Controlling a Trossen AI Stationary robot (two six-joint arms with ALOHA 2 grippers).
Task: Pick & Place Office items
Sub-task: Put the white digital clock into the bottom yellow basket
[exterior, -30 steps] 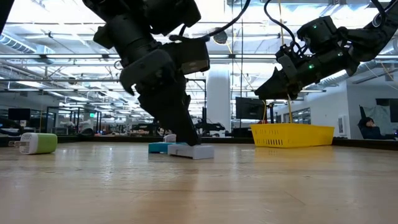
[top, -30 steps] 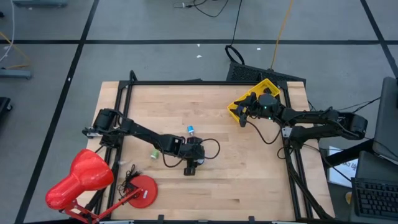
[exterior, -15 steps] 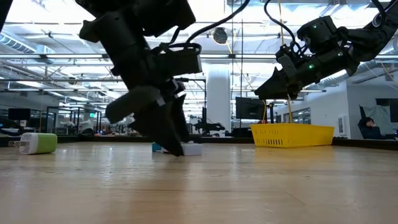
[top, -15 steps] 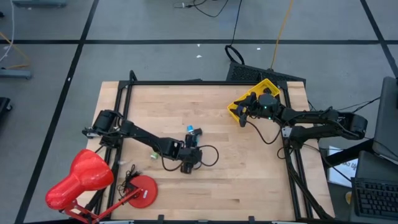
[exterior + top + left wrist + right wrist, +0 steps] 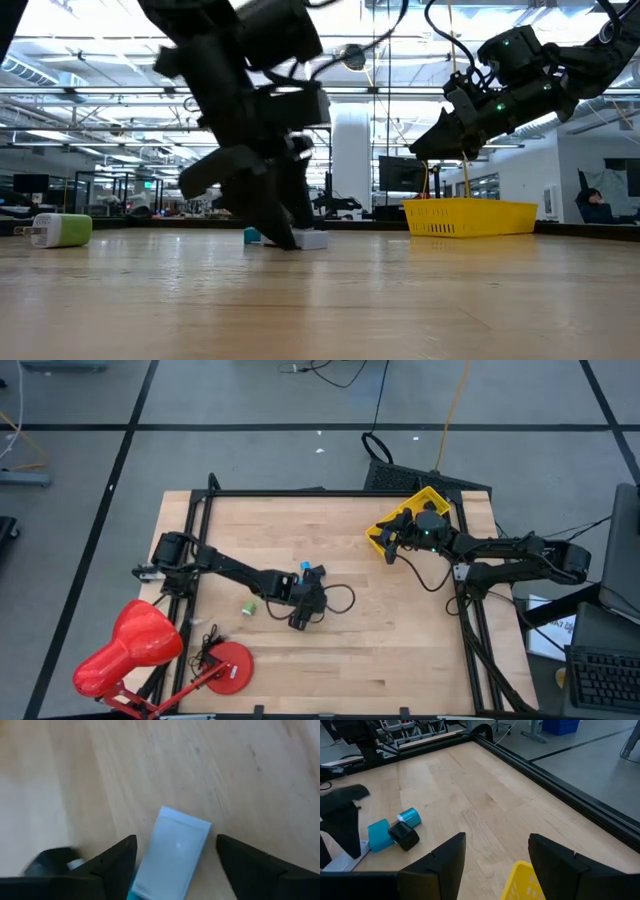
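Note:
A pale blue-white flat piece (image 5: 172, 851) lies flat on the wood between the open fingers of my left gripper (image 5: 176, 840), which touch neither of its sides. This gripper is at mid-table (image 5: 305, 598), tipped low over the white piece (image 5: 310, 240). Just beyond lie a blue-teal piece (image 5: 306, 569) and a black piece (image 5: 319, 573). A green-and-white piece (image 5: 248, 607) lies nearer the left edge. My right gripper (image 5: 388, 550) hangs open in the air over the yellow tray (image 5: 425, 498).
A big red desk lamp (image 5: 130, 650) stands at the near left corner with its round base (image 5: 228, 665) on the table. The yellow tray (image 5: 470, 215) sits at the far right corner. Bare wood stretches between the two arms. A black frame rims the table.
My left gripper has shifted a little toward the table's far edge, toward the blue and black pieces, and has turned and tipped over the white piece. The right arm has kept still.

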